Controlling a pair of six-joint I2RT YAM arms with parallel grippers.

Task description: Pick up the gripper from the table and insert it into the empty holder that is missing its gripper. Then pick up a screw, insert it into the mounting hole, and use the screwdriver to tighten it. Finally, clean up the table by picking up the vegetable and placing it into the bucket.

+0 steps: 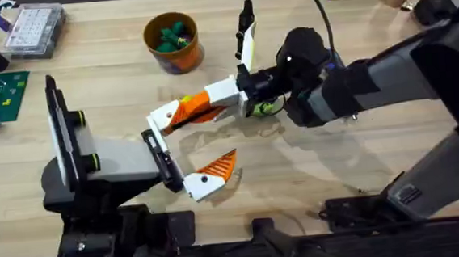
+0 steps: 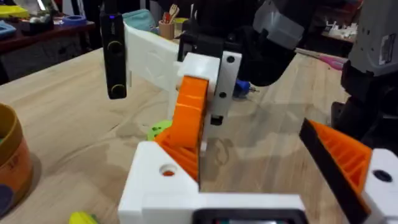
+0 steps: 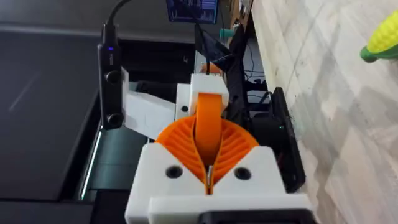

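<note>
The right tool [image 1: 181,113] is closed on a small metal screw and holds it at the left tool's upper finger, so I judge the orange gripper inserted and the screw now being put in; I cannot tell whether it is seated. The left tool [image 2: 261,205] stands open, empty: both fingers have white bases and ribbed orange tips. Left to do, by my reading: screw, tightening with the screwdriver [image 2: 244,88], and moving the yellow-green vegetable [image 1: 264,107] lying on the table [image 1: 361,160] under the right arm into the bucket [image 1: 174,42].
</note>
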